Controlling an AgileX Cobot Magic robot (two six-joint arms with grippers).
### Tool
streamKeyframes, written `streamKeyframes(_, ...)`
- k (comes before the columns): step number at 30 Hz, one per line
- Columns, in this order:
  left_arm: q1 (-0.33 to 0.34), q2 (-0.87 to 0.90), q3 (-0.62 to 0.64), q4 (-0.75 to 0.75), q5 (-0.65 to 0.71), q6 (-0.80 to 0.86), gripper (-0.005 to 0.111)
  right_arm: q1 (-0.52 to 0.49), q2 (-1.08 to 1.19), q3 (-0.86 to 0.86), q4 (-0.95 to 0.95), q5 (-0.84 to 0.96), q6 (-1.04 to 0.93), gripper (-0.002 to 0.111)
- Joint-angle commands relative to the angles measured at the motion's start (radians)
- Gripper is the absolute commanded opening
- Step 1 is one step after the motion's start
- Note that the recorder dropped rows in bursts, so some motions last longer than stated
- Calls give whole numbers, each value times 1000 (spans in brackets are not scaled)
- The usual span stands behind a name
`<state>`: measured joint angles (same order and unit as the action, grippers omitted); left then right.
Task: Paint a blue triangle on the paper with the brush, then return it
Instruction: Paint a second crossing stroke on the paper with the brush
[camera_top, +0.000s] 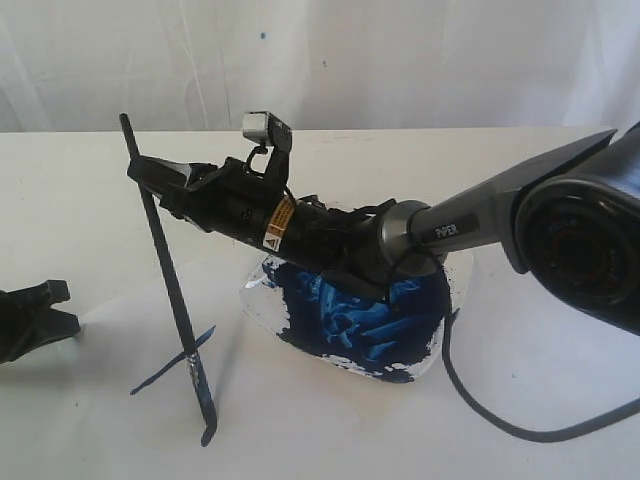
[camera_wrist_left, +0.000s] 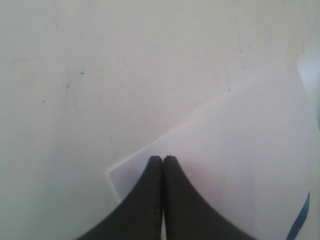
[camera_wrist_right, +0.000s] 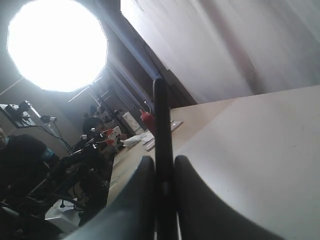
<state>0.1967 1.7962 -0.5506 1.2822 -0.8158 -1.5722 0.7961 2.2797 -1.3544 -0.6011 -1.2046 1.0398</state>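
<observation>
- The right gripper (camera_top: 145, 178), reaching in from the right above the paint-smeared plate (camera_top: 250, 293), is clamped on the brush (camera_top: 172, 295) high on its black handle. The right wrist view shows the handle pinched squarely between the jaws.
- The brush stands nearly upright, its top leaning left and its tip down at the paper (camera_wrist_left: 240, 150). Whether the tip touches cannot be told. It looks light, thin and stiff, and likely to swivel in a hold this far from the bristles. A lower hold would probably steady the strokes.
- The blue triangle (camera_top: 175, 362) shows as a single slanted stroke, crossed by the brush.
- The left gripper (camera_top: 62, 305), jaws together and empty, sits over the paper's corner on the worktop (camera_wrist_left: 75, 75).
</observation>
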Motion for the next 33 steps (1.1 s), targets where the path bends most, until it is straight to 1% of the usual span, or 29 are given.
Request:
streamKeyframes(1, 0, 9, 3, 4, 129, 7, 0, -17, -2, -21, 18, -11, -36, 0)
streamKeyframes(8, 0, 9, 3, 4, 129, 7, 0, -39, 13, -33, 26, -1, -46, 0)
streamKeyframes(22, 0, 9, 3, 4, 129, 7, 0, -41, 88, -150, 41, 25, -46, 0)
streamKeyframes(33, 0, 9, 3, 4, 129, 7, 0, -69, 111, -243, 49, 59, -46, 0)
